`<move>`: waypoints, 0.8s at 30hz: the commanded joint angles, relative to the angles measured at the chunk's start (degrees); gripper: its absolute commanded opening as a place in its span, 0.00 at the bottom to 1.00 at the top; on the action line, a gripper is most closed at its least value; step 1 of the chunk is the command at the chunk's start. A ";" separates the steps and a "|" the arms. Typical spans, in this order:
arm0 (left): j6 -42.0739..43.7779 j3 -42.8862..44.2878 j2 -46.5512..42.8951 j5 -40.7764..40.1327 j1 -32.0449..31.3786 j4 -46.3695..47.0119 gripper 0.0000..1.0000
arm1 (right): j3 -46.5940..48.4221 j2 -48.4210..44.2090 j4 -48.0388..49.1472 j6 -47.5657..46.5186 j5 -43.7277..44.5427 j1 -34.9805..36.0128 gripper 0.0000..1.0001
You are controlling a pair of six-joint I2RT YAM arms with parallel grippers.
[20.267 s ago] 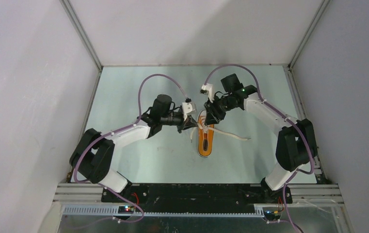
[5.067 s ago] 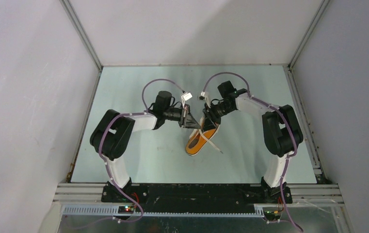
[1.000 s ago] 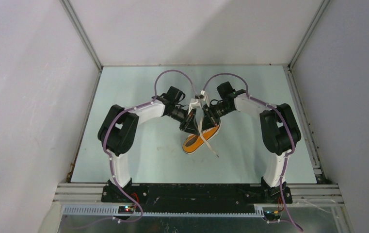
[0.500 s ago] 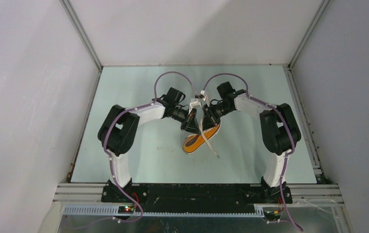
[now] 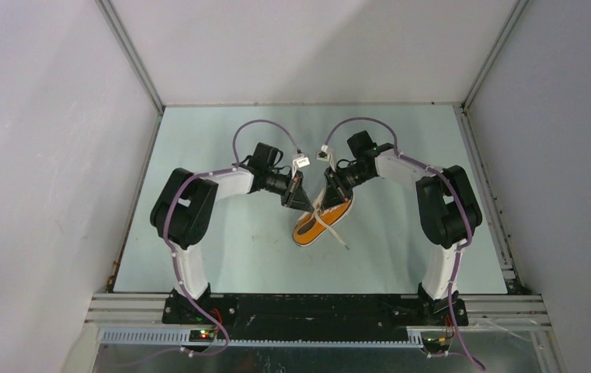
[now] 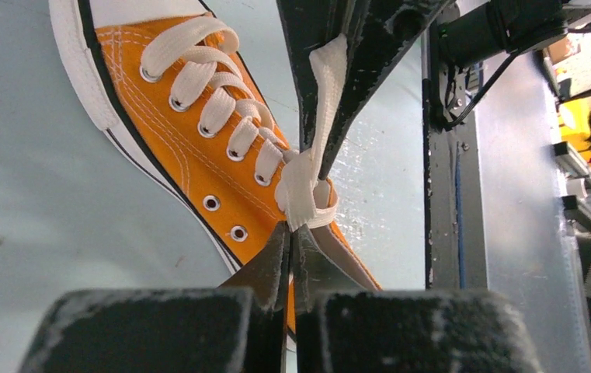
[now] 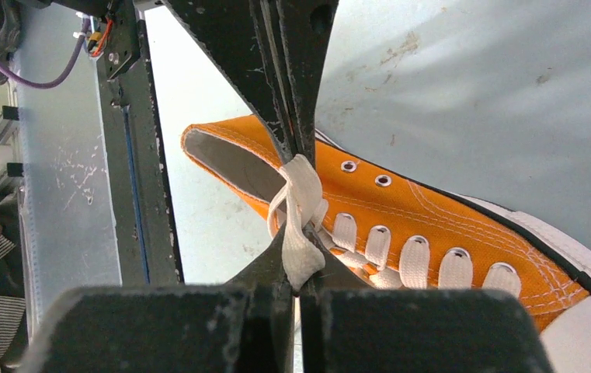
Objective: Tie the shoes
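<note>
The orange sneaker (image 5: 313,227) stands upright mid-table, white toe cap toward the back right. My left gripper (image 5: 303,203) and right gripper (image 5: 329,196) meet tip to tip over its laces. In the left wrist view my left gripper (image 6: 290,231) is shut on a white lace (image 6: 301,194) at the knot above the shoe (image 6: 199,167). In the right wrist view my right gripper (image 7: 296,268) is shut on a folded lace loop (image 7: 301,225) beside the shoe's (image 7: 447,217) opening. A loose lace end (image 5: 338,237) trails toward the front.
The pale green table (image 5: 222,241) is boxed in by white walls on three sides. A black and metal rail (image 5: 315,307) runs along the near edge by the arm bases. Both arms' purple cables arch above the shoe.
My left gripper has drawn back a little to the left, with the lace in it. The right gripper and the shoe have stayed where they were.
</note>
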 commanded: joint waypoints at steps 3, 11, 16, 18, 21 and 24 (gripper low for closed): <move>-16.22 -4.92 -3.14 -1.93 0.13 17.40 0.00 | 1.28 -1.22 -1.45 -1.02 -2.81 -0.26 0.00; -20.38 -7.00 -3.78 -0.14 -0.06 21.56 0.00 | 0.41 -1.16 1.94 3.05 -2.83 -0.07 0.14; -21.63 -7.18 -3.77 -0.15 -0.06 22.66 0.00 | 0.25 -1.30 2.58 4.36 -3.54 -0.10 0.30; -22.21 -7.24 -3.64 -0.11 -0.06 22.96 0.00 | 0.09 -1.38 2.81 4.59 -4.03 0.00 0.33; -23.85 -7.45 -3.63 -0.30 -0.06 24.01 0.00 | -0.59 -1.64 3.70 5.23 -3.31 0.52 0.33; -26.45 -8.01 -3.54 -0.32 -0.06 25.74 0.00 | -1.60 -1.89 4.93 6.27 -2.94 0.77 0.32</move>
